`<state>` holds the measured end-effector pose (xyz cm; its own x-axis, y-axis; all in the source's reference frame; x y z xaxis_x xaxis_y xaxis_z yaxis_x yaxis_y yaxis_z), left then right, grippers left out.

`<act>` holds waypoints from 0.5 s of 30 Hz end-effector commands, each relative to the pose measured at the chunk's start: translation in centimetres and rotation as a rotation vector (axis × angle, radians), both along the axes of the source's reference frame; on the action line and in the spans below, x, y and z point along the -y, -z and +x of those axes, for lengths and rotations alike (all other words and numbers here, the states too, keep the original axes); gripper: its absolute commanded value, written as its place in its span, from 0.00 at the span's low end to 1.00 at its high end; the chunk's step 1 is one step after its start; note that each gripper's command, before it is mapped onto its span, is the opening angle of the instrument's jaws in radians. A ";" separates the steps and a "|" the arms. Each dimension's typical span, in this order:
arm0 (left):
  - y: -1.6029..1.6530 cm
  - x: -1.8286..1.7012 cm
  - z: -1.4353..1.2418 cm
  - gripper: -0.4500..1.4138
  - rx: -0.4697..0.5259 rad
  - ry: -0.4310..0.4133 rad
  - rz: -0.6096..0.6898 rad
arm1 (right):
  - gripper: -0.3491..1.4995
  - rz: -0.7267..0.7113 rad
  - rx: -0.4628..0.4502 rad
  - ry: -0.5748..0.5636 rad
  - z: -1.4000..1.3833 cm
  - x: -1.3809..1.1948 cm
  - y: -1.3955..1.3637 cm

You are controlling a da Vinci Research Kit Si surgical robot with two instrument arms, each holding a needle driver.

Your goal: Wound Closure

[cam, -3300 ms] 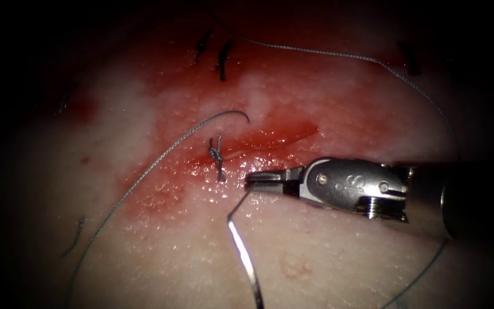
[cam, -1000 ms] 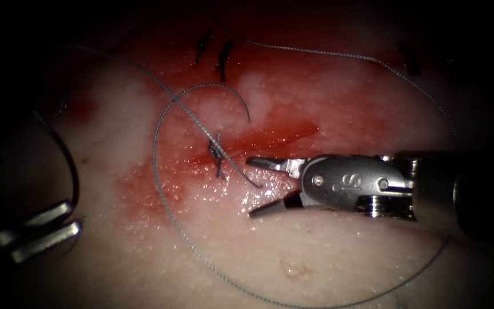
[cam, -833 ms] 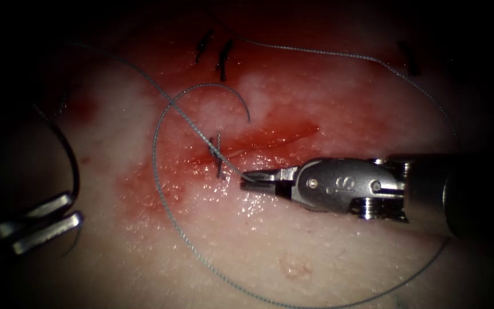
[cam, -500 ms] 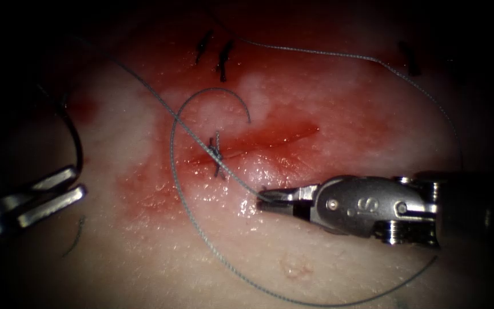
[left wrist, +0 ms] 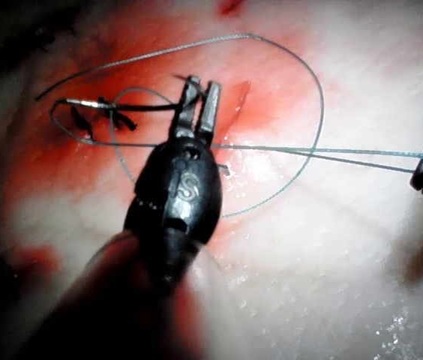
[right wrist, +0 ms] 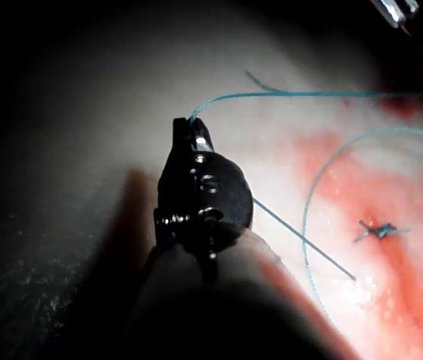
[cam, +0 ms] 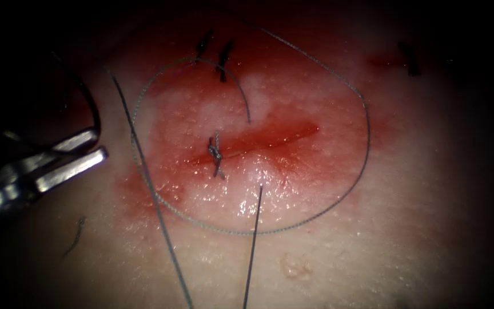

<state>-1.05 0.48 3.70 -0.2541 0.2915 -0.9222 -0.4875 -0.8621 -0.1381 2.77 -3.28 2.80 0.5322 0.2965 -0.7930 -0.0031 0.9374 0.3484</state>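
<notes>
The tissue (cam: 327,240) lies pale under the lamp, stained with red fluid (cam: 270,123) around the cut (cam: 275,137), which runs across the middle of my endoscope view. One knotted stitch (cam: 215,153) sits across its left part; the stretch to the right of the knot is open, so I judge the closure barely begun, with most of the cut's length left to stitch. Dark cut ends of thread (cam: 222,56) lie above the cut. My left tool (cam: 67,163) sits well left of the cut with its two jaws close together, and in the left wrist view I see the left tool (left wrist: 199,105) pinching the dark curved needle (left wrist: 121,106), out of the tissue, above the surface. The thread (cam: 338,194) lies in a wide loose loop around the cut, and two strands run down from it toward the bottom edge. In the right wrist view my right tool (right wrist: 196,131) has its jaws pressed together on the thread, clear of the cut.
</notes>
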 end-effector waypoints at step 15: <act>-0.07 0.00 0.02 0.00 -0.007 0.001 -0.002 | 0.67 -0.156 -0.084 -0.130 0.04 -0.41 0.11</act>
